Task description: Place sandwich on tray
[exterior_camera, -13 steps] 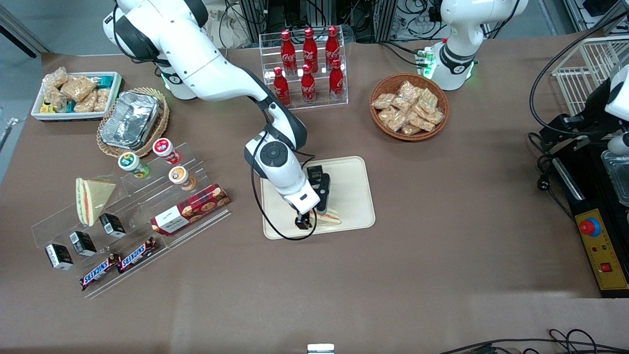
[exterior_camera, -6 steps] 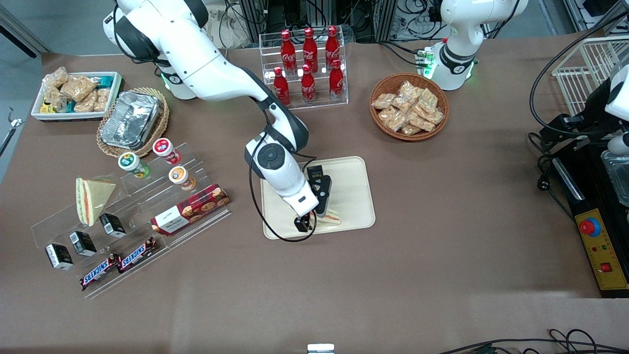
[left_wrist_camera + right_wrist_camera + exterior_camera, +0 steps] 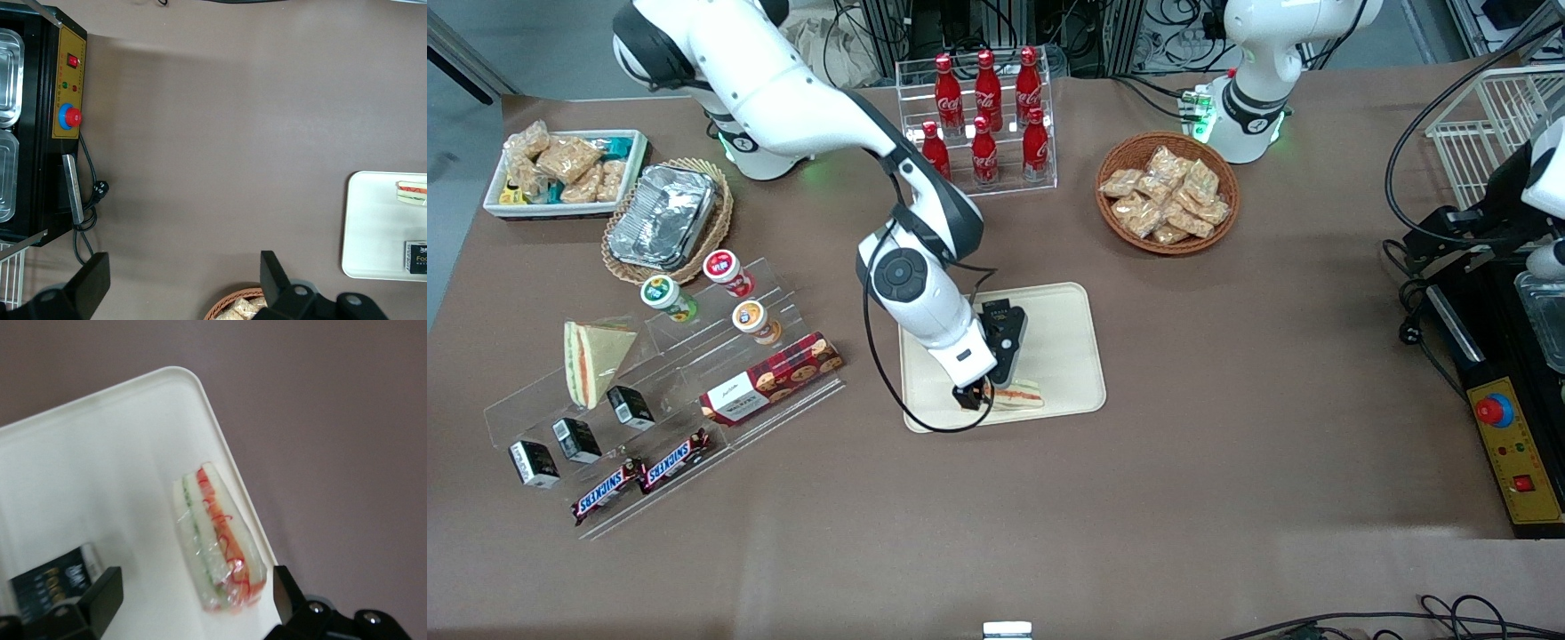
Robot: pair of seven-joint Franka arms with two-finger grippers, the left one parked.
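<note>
Tool (image 3: 193,603) seen hovering above tray (image 3: 1063,307), fingers (image 3: 103,595) spread wide, nothing gripped. Sandwich (image 3: 217,540) laid flat on tray, close to tray's rim nearest front camera, filling edge turned upward, between open fingers but untouched by them. Small black packet (image 3: 50,583) also found on tray, farther from front camera than sandwich. Tray rested on brown desk (image 3: 1227,356).

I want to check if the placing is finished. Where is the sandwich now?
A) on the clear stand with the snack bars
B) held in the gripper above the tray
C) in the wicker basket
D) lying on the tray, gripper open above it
D: the sandwich lies on the tray near its rim, and the gripper hangs above it with fingers spread, touching nothing.
</note>
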